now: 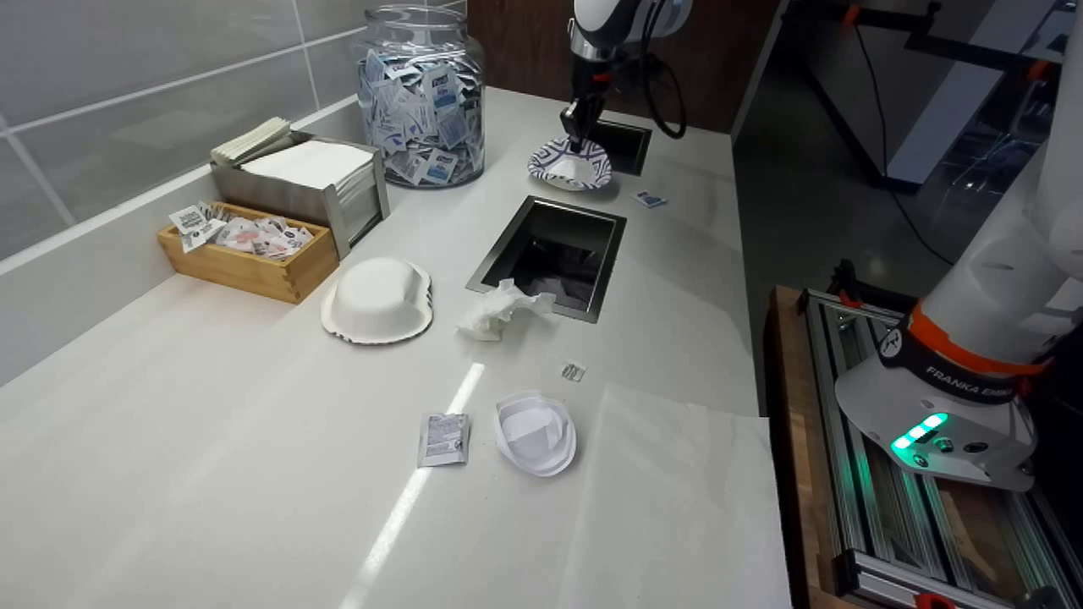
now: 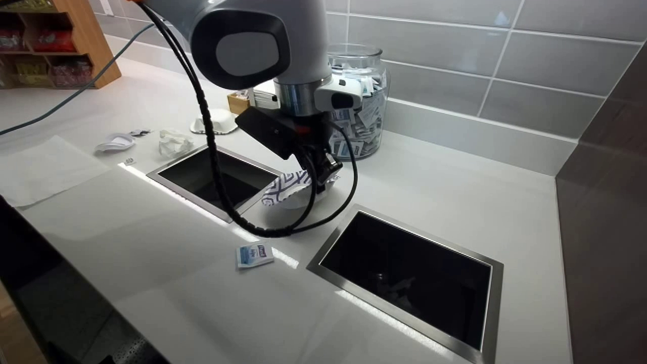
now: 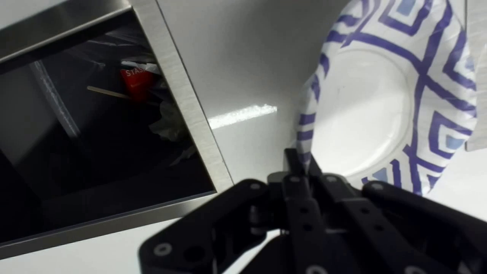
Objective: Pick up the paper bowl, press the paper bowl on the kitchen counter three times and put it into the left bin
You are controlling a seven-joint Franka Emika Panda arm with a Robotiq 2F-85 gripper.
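Note:
My gripper (image 3: 300,154) is shut on the rim of a paper bowl (image 3: 365,110), white inside with a purple and blue pattern. In an exterior view the gripper (image 1: 576,144) pinches the bowl (image 1: 571,173) at its far edge; the bowl (image 2: 284,189) also shows, slightly tilted and partly hidden. It is just above or on the kitchen counter (image 2: 192,253), between the two bins; whether it touches I cannot tell. In an exterior view one bin (image 2: 188,194) is at the left and the other (image 2: 384,305) at the right. In the wrist view a bin (image 3: 181,87) with litter lies left of the bowl.
A glass jar (image 1: 423,110) of sachets stands beside the bowl. A white upturned bowl (image 1: 378,296), crumpled tissue (image 1: 499,311) and a small pale shallow dish (image 1: 535,436) lie on the counter. A sachet (image 2: 254,255) lies near the front. A dark wall panel (image 2: 601,212) borders one end.

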